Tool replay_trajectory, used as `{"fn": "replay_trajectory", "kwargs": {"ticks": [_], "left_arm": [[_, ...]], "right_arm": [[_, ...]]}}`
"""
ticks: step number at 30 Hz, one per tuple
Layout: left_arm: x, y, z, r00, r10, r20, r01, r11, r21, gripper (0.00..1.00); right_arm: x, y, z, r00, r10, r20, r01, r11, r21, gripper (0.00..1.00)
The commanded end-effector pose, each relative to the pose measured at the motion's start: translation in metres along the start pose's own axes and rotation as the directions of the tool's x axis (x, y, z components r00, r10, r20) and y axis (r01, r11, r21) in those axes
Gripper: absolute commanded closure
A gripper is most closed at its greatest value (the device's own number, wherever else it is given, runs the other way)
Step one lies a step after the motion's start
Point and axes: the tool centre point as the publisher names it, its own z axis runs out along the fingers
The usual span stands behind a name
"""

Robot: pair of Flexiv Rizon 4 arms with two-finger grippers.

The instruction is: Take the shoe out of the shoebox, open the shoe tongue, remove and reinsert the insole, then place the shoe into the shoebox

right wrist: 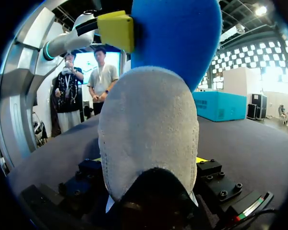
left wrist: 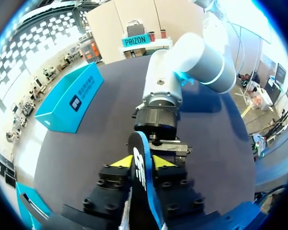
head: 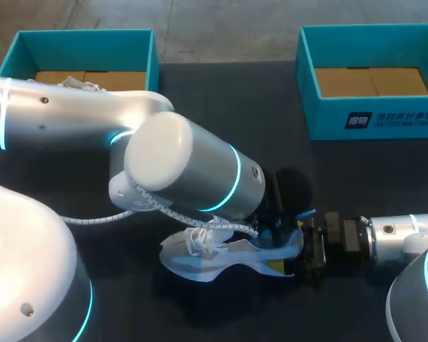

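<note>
Two claws share one white low-top shoe [head: 207,258], which rests on the black counter [head: 221,107] outside both boxes, toe pointing toward my left side. The right claw [head: 308,249] is clenched on the pale suede heel, a finger on each side, bracing it. The left claw [left wrist: 141,163] is clamped on the blue foam insole [left wrist: 144,181], which stands edge-up between its yellow tips right at the heel opening. From the right wrist, one yellow fingertip [right wrist: 116,29] of that claw pinches the blue sheet where it rises behind the heel.

The step in hand looks like the insole work, though I cannot tell whether the foam is leaving the shoe or going back in. Either way, the right claw should hold the heel firm and level. The left claw should travel along the shoe's length at a shallow angle, so the foam slides rather than buckles. It should let go only once the heel end sits flat.

The claws are very close together, so a sideways drift could knock them. Loose white laces [head: 196,241] lie near the tongue and could snag. The left arm's thick silver wrist [head: 185,167] hangs over the shoe and hides the opening from above.

Farther off, a teal cardboard shoebox [head: 85,41] stands at the far left and a second teal shoebox [head: 374,117] at the far right. Both are open and well apart from the shoe.
</note>
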Motion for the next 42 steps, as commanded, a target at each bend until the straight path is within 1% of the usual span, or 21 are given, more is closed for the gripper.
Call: {"fn": "replay_trajectory", "kwargs": {"ticks": [1,6,11,19,24,28,33,38,42], "left_arm": [[0.0,0.002,-0.001,1.0,-0.005,0.0,0.005,1.0,0.004,0.55],[0.002,0.012,-0.008,1.0,-0.006,-0.001,0.006,1.0,0.023,0.51],[0.005,0.024,-0.008,0.998,0.0,0.056,-0.003,0.998,0.058,0.52],[0.001,0.03,-0.002,0.998,-0.016,0.06,0.013,0.999,0.05,0.54],[0.006,0.031,-0.003,0.997,-0.006,0.073,0.002,0.999,0.054,0.55],[0.011,0.032,0.001,0.994,0.016,0.108,-0.023,0.998,0.063,0.55],[0.008,0.033,0.008,0.993,0.012,0.119,-0.02,0.998,0.062,0.57],[0.003,0.032,0.013,0.988,0.009,0.152,-0.019,0.998,0.062,0.63],[-0.001,0.032,0.018,0.988,0.008,0.156,-0.017,0.998,0.058,0.68]], "right_arm": [[0.001,0.0,0.001,1.0,-0.001,0.003,0.0,1.0,0.001,1.0],[0.001,0.0,0.001,1.0,-0.001,0.003,0.0,1.0,0.001,1.0],[0.001,0.0,0.001,1.0,-0.001,0.003,0.0,1.0,0.001,1.0],[0.001,0.0,0.001,1.0,-0.001,0.003,0.0,1.0,0.001,1.0],[0.001,0.0,0.001,1.0,-0.001,0.003,0.0,1.0,0.001,1.0],[0.001,0.0,0.001,1.0,-0.001,0.003,0.0,1.0,0.001,1.0],[0.001,0.0,0.001,1.0,-0.001,0.003,0.0,1.0,0.001,1.0],[0.001,0.0,0.001,1.0,-0.001,0.003,0.0,1.0,0.001,1.0],[0.001,0.0,0.001,1.0,-0.001,0.003,0.0,1.0,0.001,1.0]]}}
